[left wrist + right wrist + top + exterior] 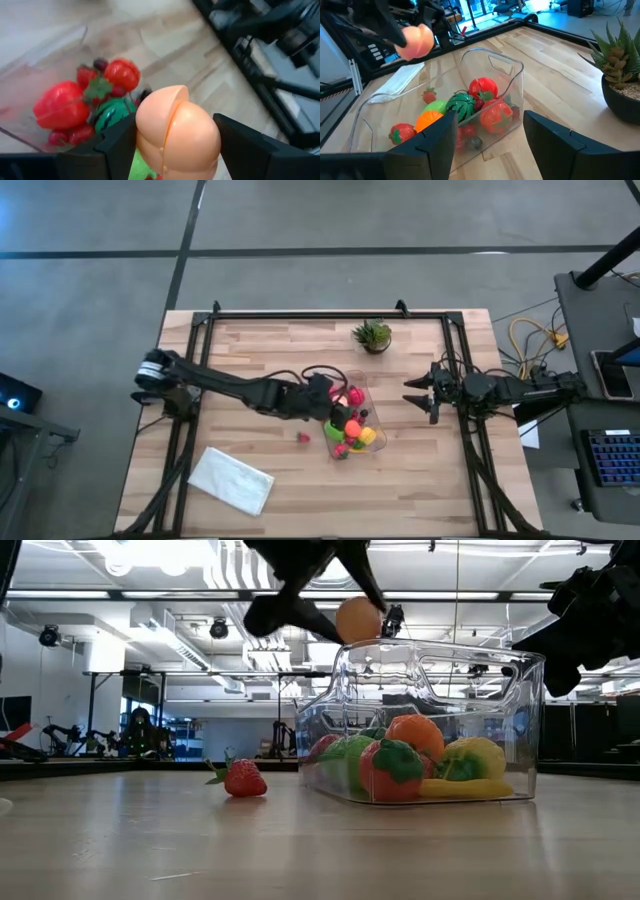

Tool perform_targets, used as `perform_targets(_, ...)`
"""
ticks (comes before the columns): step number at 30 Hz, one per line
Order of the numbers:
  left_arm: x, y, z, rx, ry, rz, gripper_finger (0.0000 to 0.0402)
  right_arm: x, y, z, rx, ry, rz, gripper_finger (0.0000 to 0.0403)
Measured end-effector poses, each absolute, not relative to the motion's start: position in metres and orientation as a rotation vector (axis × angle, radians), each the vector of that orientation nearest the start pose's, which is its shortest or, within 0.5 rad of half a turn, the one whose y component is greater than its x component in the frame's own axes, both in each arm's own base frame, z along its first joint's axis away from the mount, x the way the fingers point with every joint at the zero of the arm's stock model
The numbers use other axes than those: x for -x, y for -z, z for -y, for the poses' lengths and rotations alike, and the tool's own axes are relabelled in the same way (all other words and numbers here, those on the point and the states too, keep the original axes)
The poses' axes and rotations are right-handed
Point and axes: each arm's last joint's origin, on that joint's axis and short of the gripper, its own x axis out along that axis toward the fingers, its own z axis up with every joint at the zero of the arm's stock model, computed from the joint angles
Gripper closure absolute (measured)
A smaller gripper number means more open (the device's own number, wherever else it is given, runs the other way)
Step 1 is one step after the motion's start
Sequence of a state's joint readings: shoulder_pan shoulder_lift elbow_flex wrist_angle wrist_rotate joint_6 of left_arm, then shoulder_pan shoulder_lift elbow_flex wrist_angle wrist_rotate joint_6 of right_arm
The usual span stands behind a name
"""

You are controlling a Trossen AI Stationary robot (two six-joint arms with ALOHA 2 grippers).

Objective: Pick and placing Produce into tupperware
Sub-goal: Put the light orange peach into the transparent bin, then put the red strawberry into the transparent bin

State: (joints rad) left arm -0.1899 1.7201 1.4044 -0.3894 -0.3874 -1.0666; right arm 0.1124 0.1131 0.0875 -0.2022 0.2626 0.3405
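A peach-coloured toy fruit (177,135) hangs above the left end of the clear tupperware (372,412), with my left gripper (332,394) shut on it. The tupperware (430,720) stands on the table and holds several produce pieces: red, orange, yellow, lime green and striped dark green. One small strawberry (243,778) lies on the table just left of the tupperware. My right gripper (410,393) waits open to the right of the tupperware, with nothing between its fingers (435,135). My left gripper pinches the peach-coloured fruit by two opposite sides (145,131) between its two fingers. The fingers come slanting down from the table's left. The fruit (358,620) is lifted clear, above the tupperware's rim.
A small spiky potted plant (373,335) stands at the far edge, behind the tupperware. A white folded cloth (232,478) lies near the front left. Black frame rails (190,380) run along the table's sides.
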Motion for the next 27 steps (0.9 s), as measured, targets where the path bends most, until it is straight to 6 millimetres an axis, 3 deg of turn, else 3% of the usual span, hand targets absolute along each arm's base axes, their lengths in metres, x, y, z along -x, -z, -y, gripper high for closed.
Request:
perform_targets(3, -0.384, -0.277, 0.061, 0.836, -0.495, -0.518, 0.0164, -0.098, -0.165, -0.003, -0.295, 0.186, -0.200, 0.0183)
perform_targets(7, -0.391, -0.287, 0.064, 0.784, -0.412, -0.430, 0.0164, -0.098, -0.165, -0.003, -0.295, 0.186, -0.200, 0.0183)
perform_targets(12, -0.387, -0.294, 0.063, 0.707, -0.468, -0.381, 0.0158, -0.098, -0.165, -0.003, -0.295, 0.186, -0.199, 0.0183)
perform_targets(21, -0.383, -0.287, 0.064, 0.685, -0.472, -0.451, 0.0061, -0.098, -0.165, -0.003, -0.295, 0.187, -0.199, 0.0183)
perform_targets(27, -0.368, -0.292, 0.074, 0.629, -0.414, -0.609, 0.0044, -0.098, -0.165, -0.003, -0.295, 0.187, -0.199, 0.0183)
